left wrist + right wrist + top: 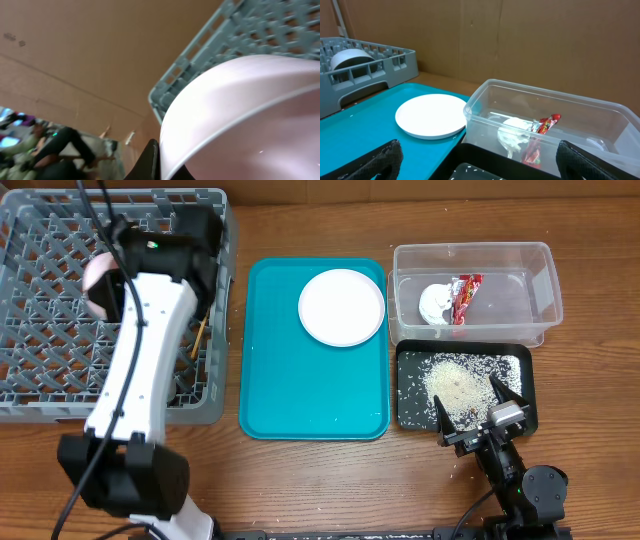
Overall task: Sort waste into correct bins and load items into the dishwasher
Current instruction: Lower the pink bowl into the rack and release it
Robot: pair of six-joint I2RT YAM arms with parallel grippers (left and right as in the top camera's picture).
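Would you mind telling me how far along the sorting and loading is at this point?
Done: napkin and red wrapper lie in the clear tub; rice is in the black tray. In hand: the left gripper holds the pink bowl at the dish rack. Left: the plate on the teal tray. The right gripper is open.
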